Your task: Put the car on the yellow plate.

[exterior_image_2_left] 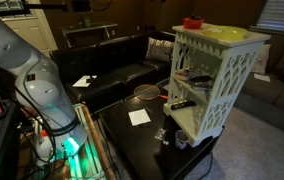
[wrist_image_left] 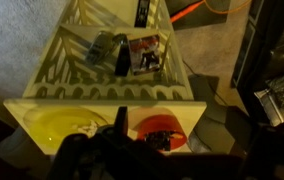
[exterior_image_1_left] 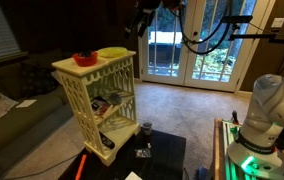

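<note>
The car (wrist_image_left: 160,139) is a tiny dark shape lying inside the red bowl (wrist_image_left: 164,126) on top of the cream shelf unit. The yellow plate (wrist_image_left: 67,126) sits beside the bowl on the same top and holds nothing. In both exterior views the bowl (exterior_image_1_left: 85,59) (exterior_image_2_left: 192,22) and the plate (exterior_image_1_left: 112,52) (exterior_image_2_left: 223,33) show, but the car is too small to see. My gripper (wrist_image_left: 177,135) hangs open and empty well above the bowl, with its dark fingers framing the bowl in the wrist view. It also shows in an exterior view (exterior_image_1_left: 142,22), high up.
The cream lattice shelf unit (exterior_image_1_left: 97,100) (exterior_image_2_left: 217,85) stands on a black table (exterior_image_2_left: 147,140) and holds clutter on its lower shelves (wrist_image_left: 132,52). A small cup (exterior_image_1_left: 146,128) stands beside it. A dark couch (exterior_image_2_left: 112,65) is behind, glass doors (exterior_image_1_left: 192,45) beyond.
</note>
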You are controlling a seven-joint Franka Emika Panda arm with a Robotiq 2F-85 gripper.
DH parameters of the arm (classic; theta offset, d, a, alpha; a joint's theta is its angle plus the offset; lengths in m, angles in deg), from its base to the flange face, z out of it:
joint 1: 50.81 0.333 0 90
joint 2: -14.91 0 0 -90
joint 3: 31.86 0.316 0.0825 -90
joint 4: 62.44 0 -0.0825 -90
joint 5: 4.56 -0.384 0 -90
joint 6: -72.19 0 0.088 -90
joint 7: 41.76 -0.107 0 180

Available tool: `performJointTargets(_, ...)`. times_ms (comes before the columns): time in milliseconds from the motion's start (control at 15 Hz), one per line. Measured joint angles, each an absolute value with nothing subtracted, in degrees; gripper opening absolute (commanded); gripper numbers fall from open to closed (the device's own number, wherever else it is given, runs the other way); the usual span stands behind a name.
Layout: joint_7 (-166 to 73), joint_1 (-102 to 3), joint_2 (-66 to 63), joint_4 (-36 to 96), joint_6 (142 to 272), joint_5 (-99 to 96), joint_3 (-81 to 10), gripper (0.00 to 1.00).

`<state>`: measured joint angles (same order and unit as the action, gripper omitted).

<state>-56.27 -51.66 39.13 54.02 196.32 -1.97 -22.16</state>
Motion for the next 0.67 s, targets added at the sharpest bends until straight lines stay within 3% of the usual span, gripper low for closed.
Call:
performJointTargets(333, -56.29, -52.19, 24.12, 44.74, 209.61, 6.14, -21.86, 1.00)
performJointTargets(667, -56.00, -51.36, 11.49, 29.63, 209.60, 7.04, -23.67, 1.00)
